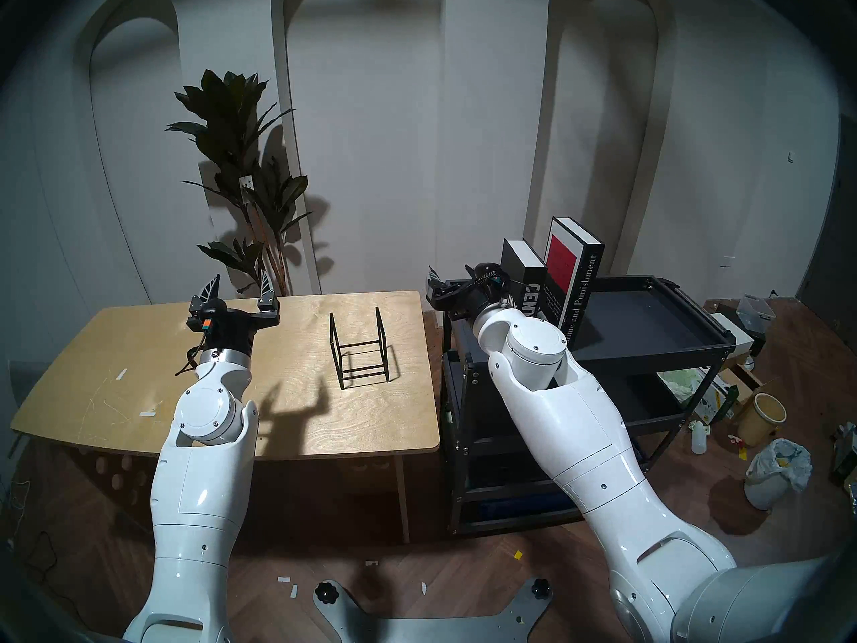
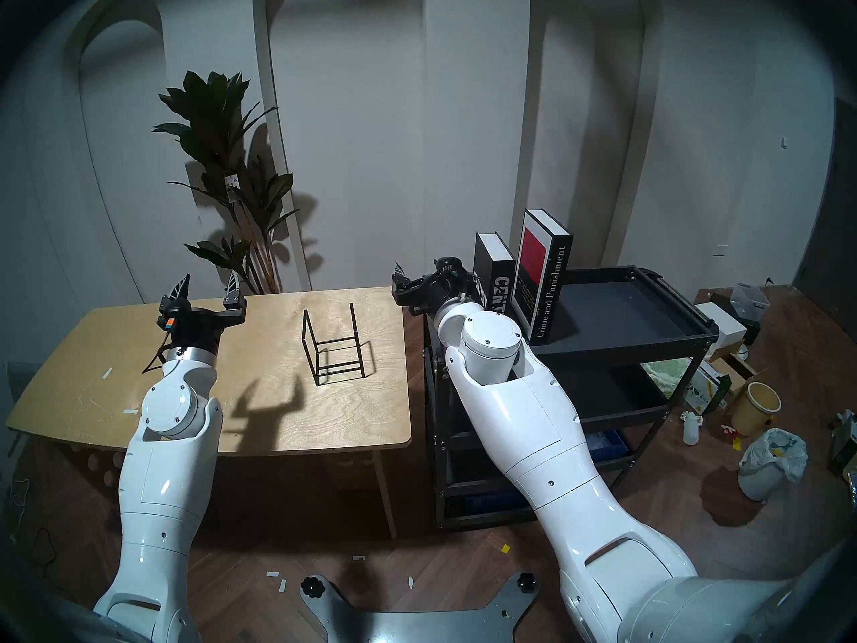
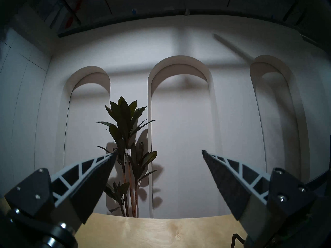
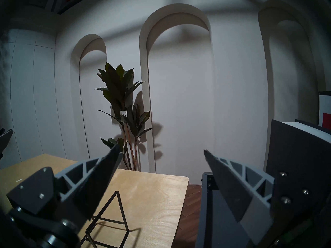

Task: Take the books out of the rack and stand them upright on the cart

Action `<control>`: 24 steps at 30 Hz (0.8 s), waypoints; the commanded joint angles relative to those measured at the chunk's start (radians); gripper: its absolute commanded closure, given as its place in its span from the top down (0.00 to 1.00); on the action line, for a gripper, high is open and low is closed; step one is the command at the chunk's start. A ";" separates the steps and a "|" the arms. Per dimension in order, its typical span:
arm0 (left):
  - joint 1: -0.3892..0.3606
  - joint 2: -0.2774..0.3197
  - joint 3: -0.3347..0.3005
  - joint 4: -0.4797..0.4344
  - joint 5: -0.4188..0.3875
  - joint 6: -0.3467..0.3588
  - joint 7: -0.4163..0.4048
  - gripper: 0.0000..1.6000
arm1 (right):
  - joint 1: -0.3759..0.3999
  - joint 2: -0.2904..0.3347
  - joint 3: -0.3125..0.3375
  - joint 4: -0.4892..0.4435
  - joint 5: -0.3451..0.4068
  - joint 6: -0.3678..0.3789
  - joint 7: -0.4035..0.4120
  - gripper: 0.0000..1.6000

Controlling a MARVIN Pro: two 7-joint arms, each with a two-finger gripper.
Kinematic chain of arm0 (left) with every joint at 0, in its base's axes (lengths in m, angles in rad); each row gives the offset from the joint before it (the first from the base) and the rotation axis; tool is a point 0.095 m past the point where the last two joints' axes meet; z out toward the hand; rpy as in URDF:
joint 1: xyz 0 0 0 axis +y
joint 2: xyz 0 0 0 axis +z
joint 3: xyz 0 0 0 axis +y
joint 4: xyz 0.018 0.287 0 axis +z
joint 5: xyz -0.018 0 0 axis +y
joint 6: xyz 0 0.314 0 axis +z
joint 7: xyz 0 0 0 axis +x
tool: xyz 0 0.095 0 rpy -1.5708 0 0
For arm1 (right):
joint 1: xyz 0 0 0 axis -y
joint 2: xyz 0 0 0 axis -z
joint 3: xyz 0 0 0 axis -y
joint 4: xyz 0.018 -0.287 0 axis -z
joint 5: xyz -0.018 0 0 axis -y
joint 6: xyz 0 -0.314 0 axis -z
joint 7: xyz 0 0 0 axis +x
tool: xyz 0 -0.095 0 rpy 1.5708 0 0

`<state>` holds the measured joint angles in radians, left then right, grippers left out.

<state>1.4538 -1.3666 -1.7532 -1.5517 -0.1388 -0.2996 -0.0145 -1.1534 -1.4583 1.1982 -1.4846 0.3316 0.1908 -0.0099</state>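
Looking from the robot outward, the left hand (image 1: pixel 240 288) hangs over the near-left part of the wooden surface (image 1: pixel 139 349), fingers spread wide and holding nothing. The right hand (image 4: pixel 161 152) is also spread wide and empty, floating over the gap between the surface and the cart (image 1: pixel 695 345), just left of the books.

A bit further out, the wire rack (image 1: pixel 359 349) sits on the surface with nothing in it. Past the right hand, both books stand upright on the cart's top shelf: the shorter one (image 1: pixel 524 275) on the left and the taller one with the red square (image 1: pixel 572 280) right beside it. I can't quite tell if they're touching.

So as far as I can judge, the job looks basically done: rack emptied, both books standing on the cart. All that seems left is pulling the arms back clear without bumping the shorter book, which is close to the right hand.

View differences: the head cameras show the whole layout, books and spines included. The right wrist view only catches the edge of the books at its right side, plus the rack (image 4: pixel 107 222) below. The left wrist view mostly shows the wall and the plant (image 3: pixel 125 134), with just a sliver of rack wire in the bottom corner and no books at all.
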 commanded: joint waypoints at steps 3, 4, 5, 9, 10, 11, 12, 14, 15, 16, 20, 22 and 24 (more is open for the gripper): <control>-0.025 0.010 0.004 -0.066 0.002 0.078 -0.004 1.00 | 0.025 -0.013 -0.010 -0.007 -0.014 -0.008 -0.008 1.00; -0.026 0.007 0.003 -0.074 -0.003 0.094 -0.002 1.00 | 0.026 -0.013 -0.011 -0.005 -0.015 -0.008 -0.009 1.00; -0.027 0.005 0.002 -0.084 -0.012 0.121 -0.001 1.00 | 0.027 -0.014 -0.011 -0.001 -0.015 -0.009 -0.010 1.00; -0.029 0.007 -0.002 -0.112 -0.020 0.191 -0.006 1.00 | 0.028 -0.014 -0.012 0.000 -0.017 -0.010 -0.012 1.00; -0.029 0.007 -0.002 -0.115 -0.021 0.201 -0.006 1.00 | 0.028 -0.014 -0.013 0.000 -0.017 -0.011 -0.013 1.00; -0.029 0.008 -0.002 -0.119 -0.023 0.211 -0.005 1.00 | 0.028 -0.014 -0.013 0.000 -0.017 -0.011 -0.013 1.00; -0.029 0.008 -0.003 -0.121 -0.024 0.219 -0.005 1.00 | 0.029 -0.014 -0.013 0.000 -0.017 -0.011 -0.014 1.00; -0.029 0.009 -0.003 -0.126 -0.026 0.233 -0.004 1.00 | 0.029 -0.014 -0.013 0.001 -0.017 -0.011 -0.014 1.00; -0.029 0.009 -0.003 -0.127 -0.026 0.238 -0.004 1.00 | 0.029 -0.014 -0.014 0.001 -0.017 -0.012 -0.014 1.00; -0.029 0.009 -0.003 -0.129 -0.027 0.243 -0.004 1.00 | 0.029 -0.014 -0.014 0.001 -0.017 -0.012 -0.015 1.00; -0.029 0.010 -0.003 -0.133 -0.029 0.254 -0.003 1.00 | 0.029 -0.014 -0.014 0.001 -0.017 -0.012 -0.015 1.00; -0.029 0.010 -0.003 -0.134 -0.030 0.257 -0.003 1.00 | 0.029 -0.014 -0.014 0.001 -0.017 -0.012 -0.015 1.00; -0.029 0.011 -0.003 -0.134 -0.031 0.259 -0.002 1.00 | 0.029 -0.014 -0.014 0.001 -0.017 -0.012 -0.015 1.00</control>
<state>1.4488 -1.3600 -1.7547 -1.6532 -0.1738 -0.0414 -0.0234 -1.1420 -1.4631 1.1805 -1.4644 0.3088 0.1904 -0.0314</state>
